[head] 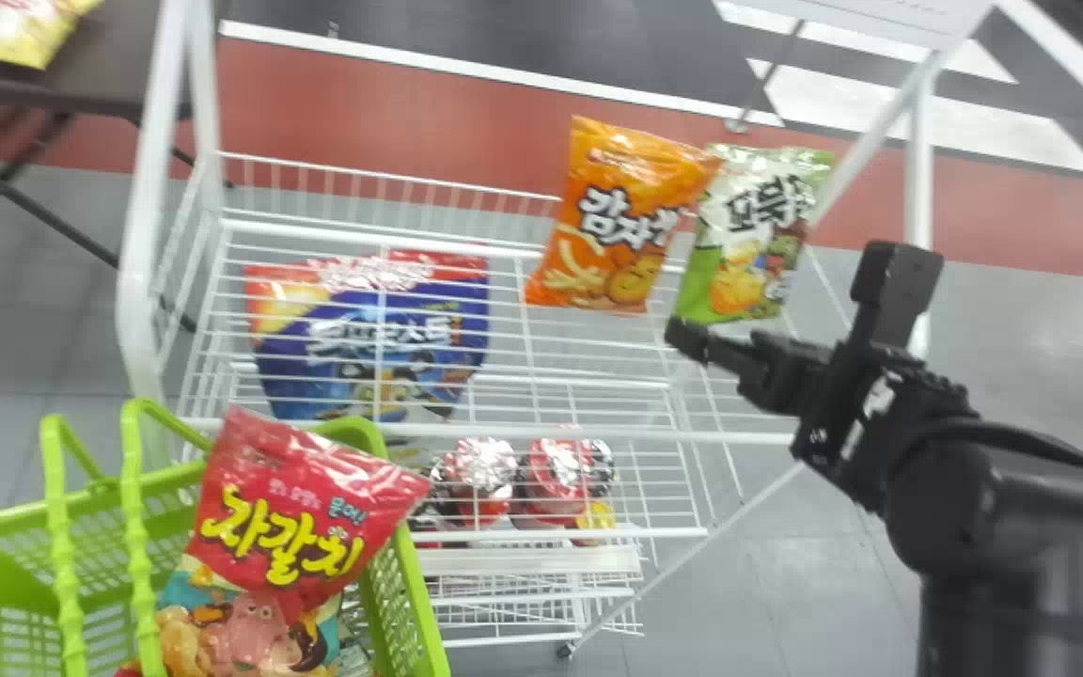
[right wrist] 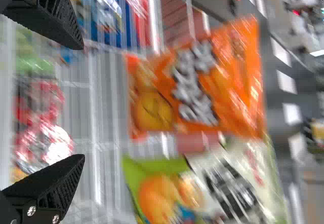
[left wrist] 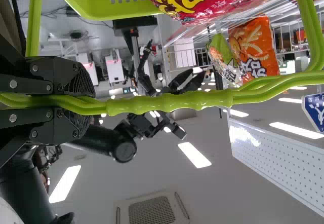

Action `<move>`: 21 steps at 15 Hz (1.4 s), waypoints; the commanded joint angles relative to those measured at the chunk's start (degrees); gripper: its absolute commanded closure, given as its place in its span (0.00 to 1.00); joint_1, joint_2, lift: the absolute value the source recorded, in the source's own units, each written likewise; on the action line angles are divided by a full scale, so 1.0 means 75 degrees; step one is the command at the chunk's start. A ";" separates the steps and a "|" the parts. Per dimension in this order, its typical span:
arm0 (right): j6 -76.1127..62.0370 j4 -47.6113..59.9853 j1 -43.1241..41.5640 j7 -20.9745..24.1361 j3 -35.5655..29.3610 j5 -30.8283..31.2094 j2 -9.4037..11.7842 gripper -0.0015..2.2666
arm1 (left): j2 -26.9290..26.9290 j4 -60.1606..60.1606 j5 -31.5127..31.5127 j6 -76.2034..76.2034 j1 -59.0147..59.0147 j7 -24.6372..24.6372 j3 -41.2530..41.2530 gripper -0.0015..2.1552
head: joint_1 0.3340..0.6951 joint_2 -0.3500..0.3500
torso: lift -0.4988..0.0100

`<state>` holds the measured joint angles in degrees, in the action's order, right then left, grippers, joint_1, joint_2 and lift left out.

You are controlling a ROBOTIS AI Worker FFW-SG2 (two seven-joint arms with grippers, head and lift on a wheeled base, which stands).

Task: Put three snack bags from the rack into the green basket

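Observation:
My right gripper is over the rack's right part, beside the lower edge of the green-and-white bag. An orange bag leans at the rack's back, left of it. In the right wrist view my right gripper is open with nothing between its fingers, facing the orange bag and the green-and-white bag. The green basket holds a red snack bag. Seen from the left wrist, my left gripper is shut on the basket's handles.
The white wire rack has a blue snack bag at its left, and round red-lidded packs lie lower down. Its frame posts rise at both sides. A dark table with a yellow bag stands at the far left.

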<state>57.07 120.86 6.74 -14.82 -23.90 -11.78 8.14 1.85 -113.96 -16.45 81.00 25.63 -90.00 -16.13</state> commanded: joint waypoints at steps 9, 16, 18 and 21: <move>-0.2974 -0.4607 -0.2727 -0.0380 0.0081 0.2391 0.0121 0.07 | 0.0000 -0.0039 -0.0069 -0.0047 0.0285 -0.0075 -0.0052 1.00 | 1.00 0.00 | 0.98; -0.2904 -0.4420 -0.2422 -0.0228 0.0257 0.2778 -0.0031 1.00 | 0.0000 -0.0203 -0.0174 -0.0070 0.0520 -0.0075 -0.0251 1.00 | 1.00 0.00 | 0.98; -0.2857 -0.3845 -0.2141 -0.0216 0.0081 0.2602 -0.0195 1.00 | 0.0000 -0.0297 -0.0174 -0.0070 0.0578 -0.0075 -0.0251 1.00 | 1.00 0.00 | 0.98; -0.2552 -0.3025 -0.1742 -0.0192 -0.0130 0.2344 -0.0219 1.00 | 0.0000 -0.0391 -0.0174 -0.0047 0.0649 -0.0075 -0.0251 1.00 | 1.00 0.00 | 0.98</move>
<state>37.02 95.33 -7.85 -16.33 -24.14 6.79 6.62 1.84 -116.53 -17.76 80.57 30.20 -90.00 -18.02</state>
